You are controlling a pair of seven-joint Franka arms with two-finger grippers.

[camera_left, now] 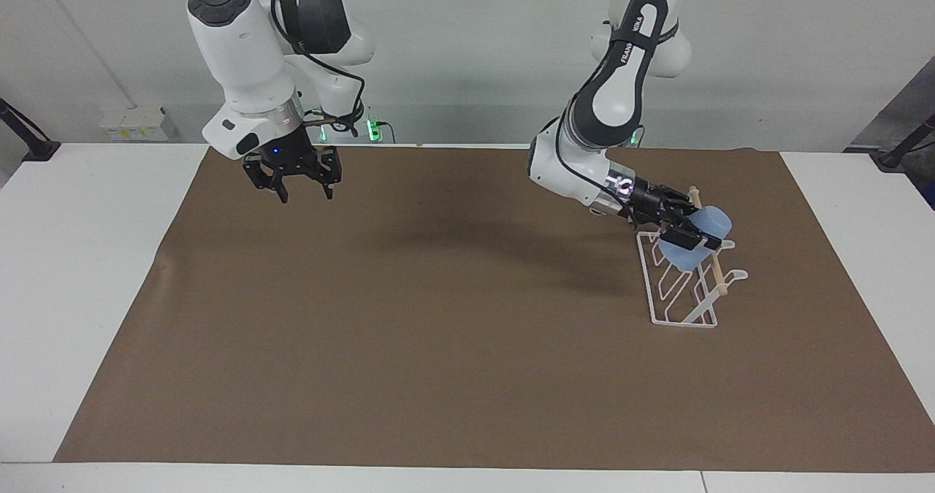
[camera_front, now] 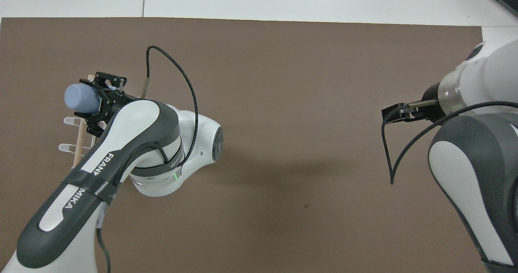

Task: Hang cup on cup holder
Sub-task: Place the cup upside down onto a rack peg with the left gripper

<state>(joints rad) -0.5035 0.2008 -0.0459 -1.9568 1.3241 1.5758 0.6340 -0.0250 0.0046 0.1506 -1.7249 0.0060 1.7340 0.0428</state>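
A: Quickly then — why is the cup (camera_left: 692, 240) tipped over like that instead of upright?

B: Looks like it is being fed onto a prong. The left gripper (camera_left: 683, 231) is clamped on the cup and has it over the cup holder (camera_left: 683, 288), at the holder's end farthest from the robots, toward the left arm's end of the table. Tilting it probably lines the mouth up with one of the angled wire loops.

A: Which way does it point?

B: Long axis runs slantwise — closed base up and out toward the table's edge, mouth down toward the wire loops. In the overhead view the rounded base of the cup (camera_front: 81, 99) faces away from the left gripper (camera_front: 98, 103), with the fingers gripping the body near the mouth end.

A: Is it on the prong yet?

B: Cannot tell. It overlaps the wire and the wooden bar (camera_left: 716, 265) in the facing view, but whether a prong is inside the mouth is hidden.

A: And the holder itself?

B: Base frame flat on the brown mat (camera_left: 438, 332), bar raised, prongs slanting up.

A: Other arm?

B: The right gripper (camera_left: 292, 184) waits, fingers spread and holding nothing, above the mat at the right arm's end, well apart from the holder.
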